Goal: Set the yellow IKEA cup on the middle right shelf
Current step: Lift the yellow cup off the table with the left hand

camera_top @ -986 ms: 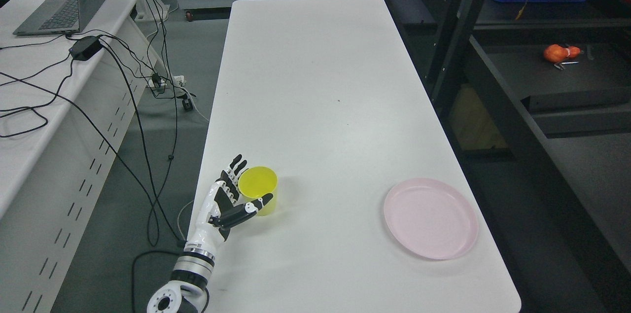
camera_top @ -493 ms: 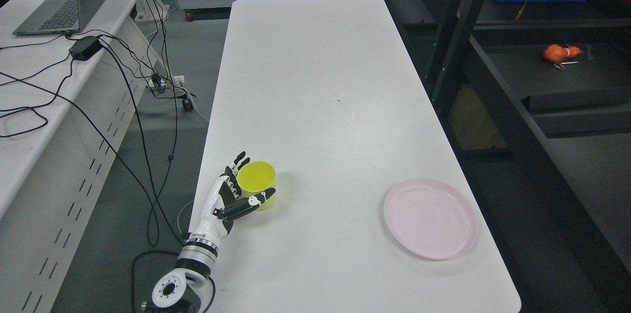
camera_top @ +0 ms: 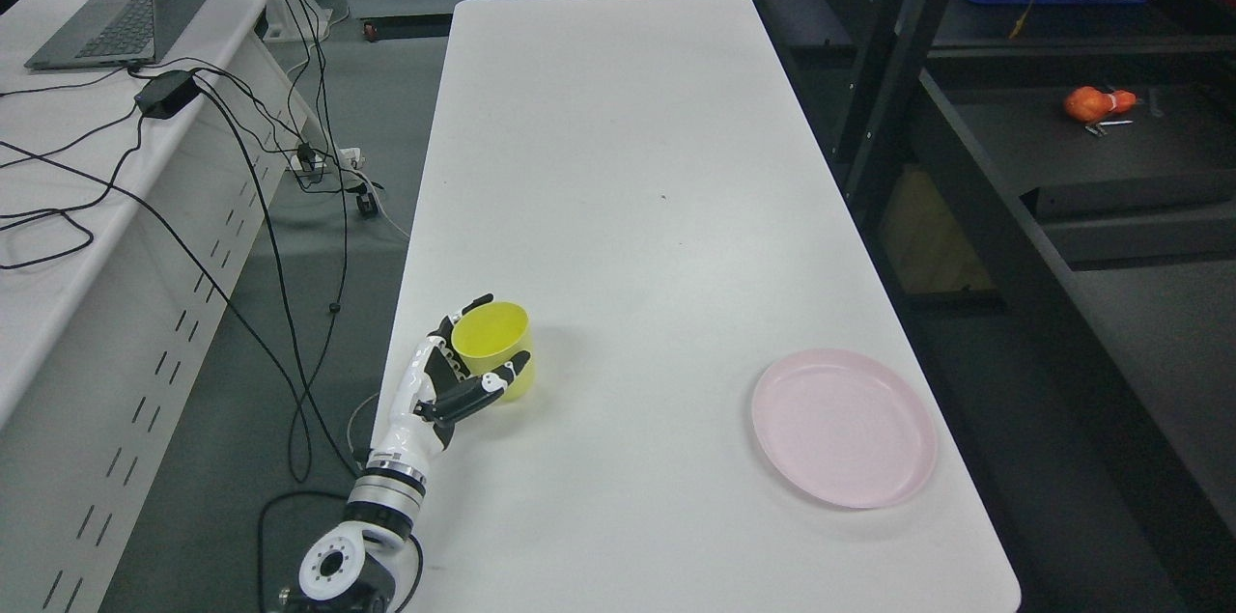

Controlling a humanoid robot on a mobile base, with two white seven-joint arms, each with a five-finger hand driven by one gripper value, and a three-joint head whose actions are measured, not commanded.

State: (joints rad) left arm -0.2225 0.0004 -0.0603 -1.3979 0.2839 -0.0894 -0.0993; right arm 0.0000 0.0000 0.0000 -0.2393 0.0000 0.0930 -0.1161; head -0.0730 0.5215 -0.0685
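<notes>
Left hand (camera_top: 454, 379) has closed since 1 s ago — fingers now wrapped round the yellow plastic cup (camera_top: 494, 343), thumb across its front. Cup tilted, at near-left edge of white worktop (camera_top: 618, 159). Grasp appears secured; lift and transfer to dark metal shelf unit (camera_top: 1110, 150) pending.

cup (camera_top: 492, 343) on table (camera_top: 618, 159), plate (camera_top: 843, 427) right

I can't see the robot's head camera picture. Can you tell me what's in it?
The robot's left hand is wrapped around a yellow cup near the left edge of a long white table. An empty pink plate lies to the right, and dark shelves stand beyond the table's right side.
</notes>
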